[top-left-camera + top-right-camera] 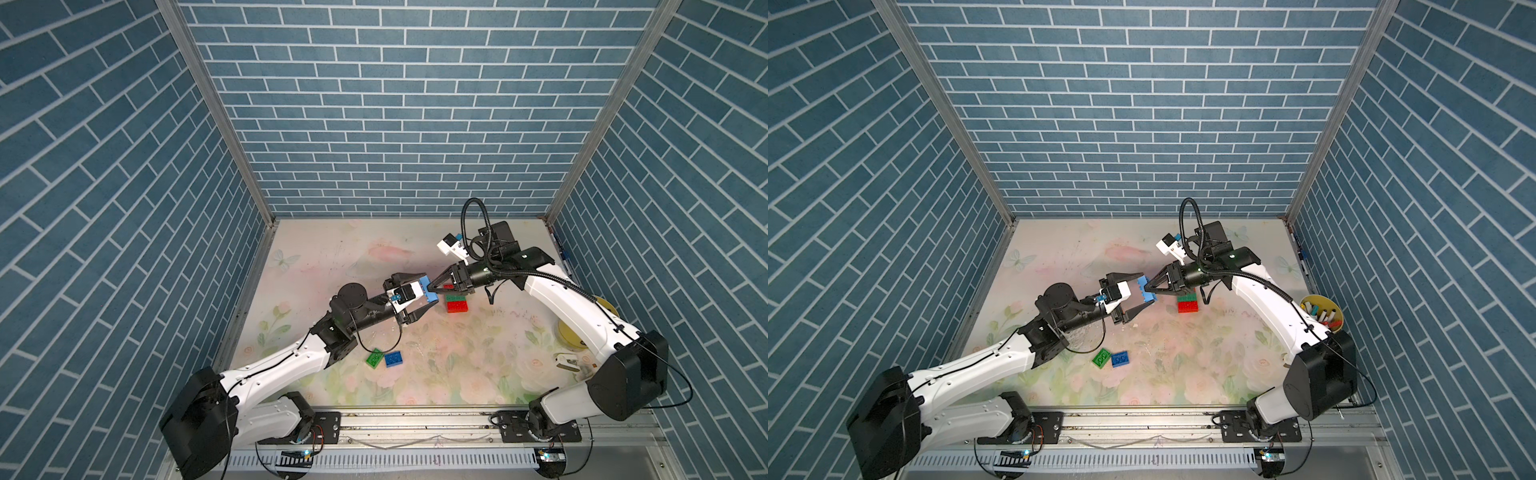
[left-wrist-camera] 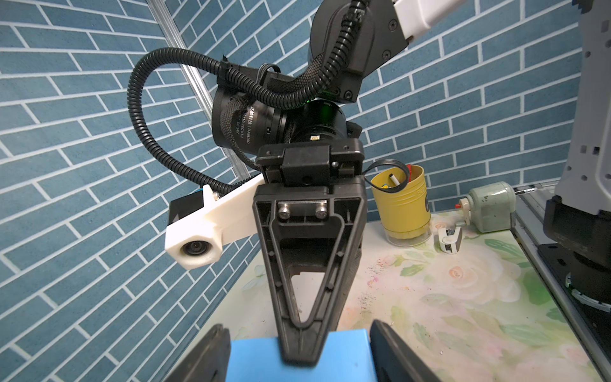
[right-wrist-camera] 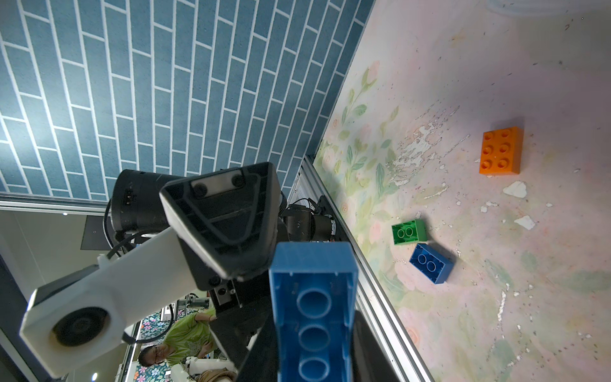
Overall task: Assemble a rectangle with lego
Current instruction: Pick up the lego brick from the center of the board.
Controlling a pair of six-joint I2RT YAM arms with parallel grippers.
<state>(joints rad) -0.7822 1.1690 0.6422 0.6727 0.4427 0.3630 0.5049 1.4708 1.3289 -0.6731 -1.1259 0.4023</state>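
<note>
My right gripper (image 1: pixel 430 286) is shut on a blue lego brick (image 1: pixel 425 291), held in the air over the mat with its hollow underside (image 3: pixel 314 307) facing the right wrist camera. My left gripper (image 1: pixel 431 289) is open, one jaw on each side of that brick (image 2: pixel 254 360) and close to its faces. Below the right gripper, a red brick (image 1: pixel 457 306) and a green brick (image 1: pixel 456 297) lie together, with another red one (image 1: pixel 448 286) behind. Near the left arm lie a green brick (image 1: pixel 375 358) and a blue brick (image 1: pixel 393 359). An orange brick (image 3: pixel 501 150) lies alone on the mat.
A yellow cup (image 1: pixel 1323 316) of marker pens stands at the right edge. A green pencil sharpener (image 2: pixel 489 206) and a small white clip (image 2: pixel 449 239) lie beside it. Brick-patterned walls enclose three sides of the table, and a metal rail (image 1: pixel 415 428) runs along the front.
</note>
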